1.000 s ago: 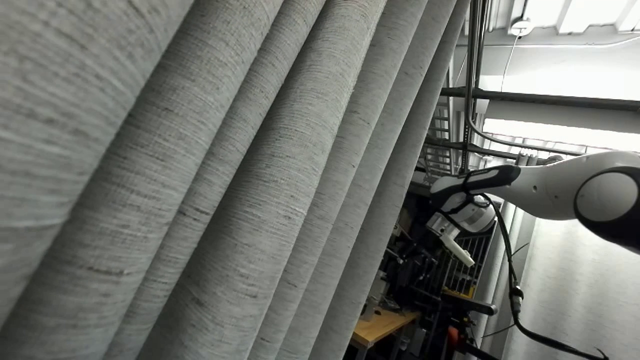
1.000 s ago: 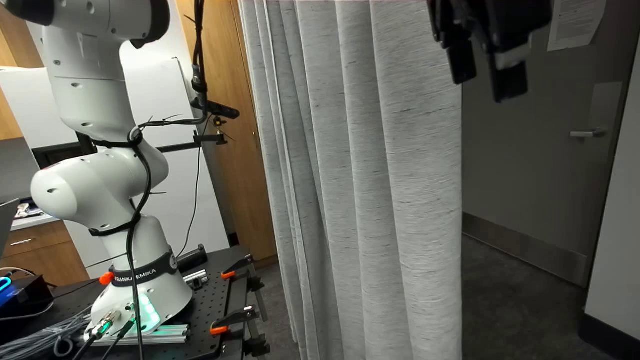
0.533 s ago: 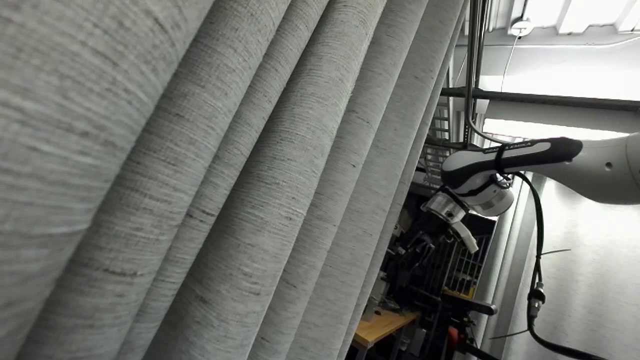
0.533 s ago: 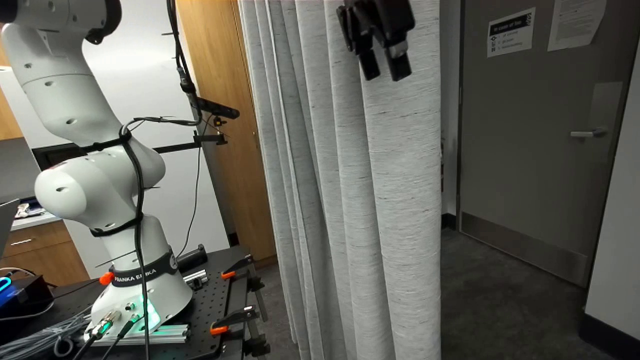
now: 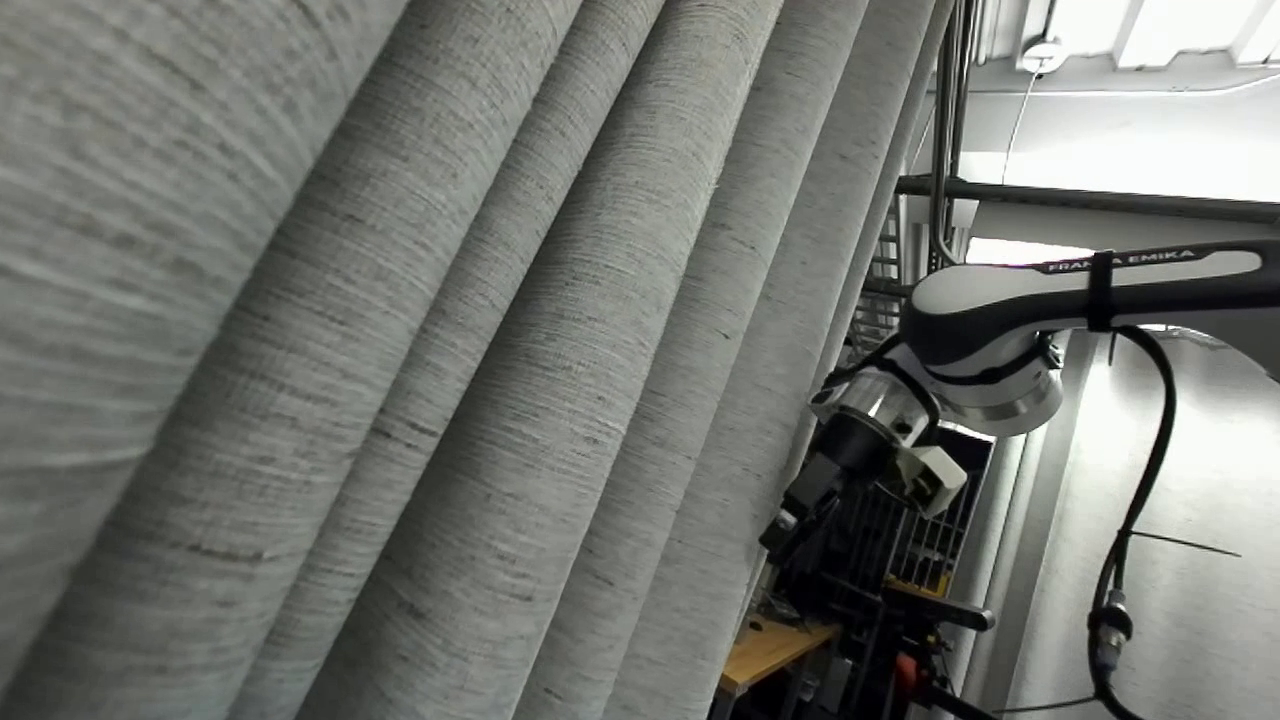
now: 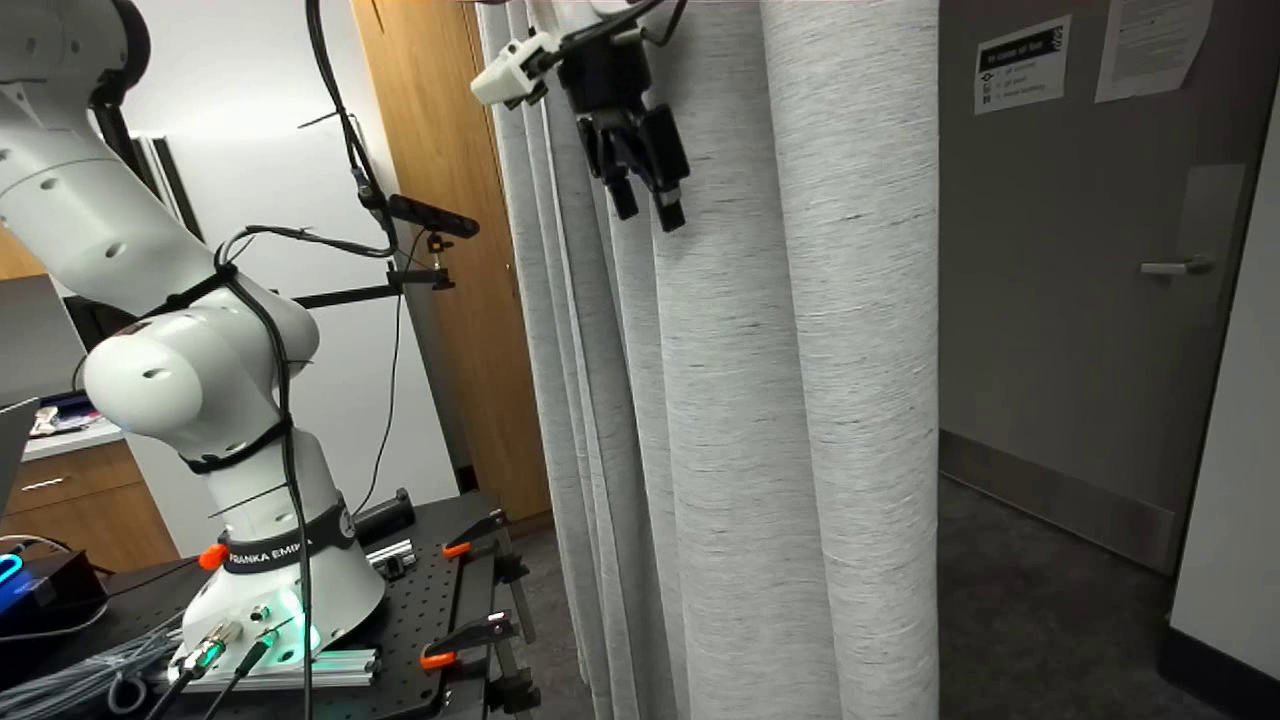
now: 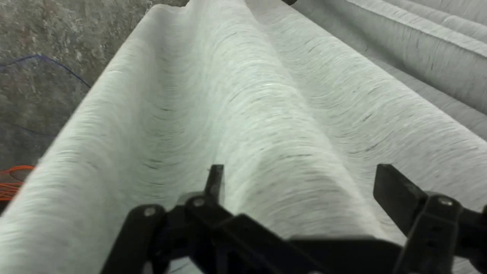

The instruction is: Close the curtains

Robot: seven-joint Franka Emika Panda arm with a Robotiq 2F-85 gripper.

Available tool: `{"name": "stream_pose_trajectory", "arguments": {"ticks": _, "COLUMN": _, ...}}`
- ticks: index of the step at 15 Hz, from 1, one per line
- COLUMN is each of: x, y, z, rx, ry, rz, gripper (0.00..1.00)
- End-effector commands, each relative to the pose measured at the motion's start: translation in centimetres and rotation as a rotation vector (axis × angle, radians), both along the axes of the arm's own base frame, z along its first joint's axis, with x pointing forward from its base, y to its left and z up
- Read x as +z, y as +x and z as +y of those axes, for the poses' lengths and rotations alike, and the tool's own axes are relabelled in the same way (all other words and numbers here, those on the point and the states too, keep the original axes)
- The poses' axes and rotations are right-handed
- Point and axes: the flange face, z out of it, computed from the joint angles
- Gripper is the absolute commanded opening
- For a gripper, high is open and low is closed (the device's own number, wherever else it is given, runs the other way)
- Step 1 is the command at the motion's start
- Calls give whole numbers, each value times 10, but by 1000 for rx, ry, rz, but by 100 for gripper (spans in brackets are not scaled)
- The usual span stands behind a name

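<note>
End effector (image 6: 648,212) ("FRANKA" arm (image 6: 225,355)) near curtain (image 6: 760,390)

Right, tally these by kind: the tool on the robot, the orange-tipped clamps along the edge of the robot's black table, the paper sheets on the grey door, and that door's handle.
Black two-fingered tool: 1
Black clamps with orange tips: 2
White printed paper sheets: 2
Silver lever-shaped door handle: 1
Total: 6
</note>
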Motion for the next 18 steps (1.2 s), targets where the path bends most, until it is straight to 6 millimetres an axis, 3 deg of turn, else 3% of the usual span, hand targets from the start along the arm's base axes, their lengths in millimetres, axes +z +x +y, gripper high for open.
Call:
{"name": "stream_pose_trajectory", "arguments": {"ticks": 1, "x": -6, "y": -23, "z": 43, "rx": 85, "ry": -17, "rz": -43, "gripper": 100}}
{"name": "stream_pose_trajectory", "arguments": {"ticks": 4, "x": -11, "y": -33, "z": 68, "rx": 137, "ry": -45, "rz": -51, "gripper": 100}}
{"name": "stream_pose_trajectory", "arguments": {"ticks": 5, "x": -11, "y": -17, "z": 57, "rx": 114, "ry": -16, "rz": -15, "gripper": 100}}
{"name": "stream_pose_trajectory", "arguments": {"ticks": 8, "x": -13, "y": -25, "z": 67, "rx": 133, "ry": -23, "rz": -24, "gripper": 100}}
{"name": "stream_pose_trajectory", "arguments": {"ticks": 18, "x": -13, "y": -27, "z": 67, "rx": 133, "ry": -23, "rz": -25, "gripper": 100}}
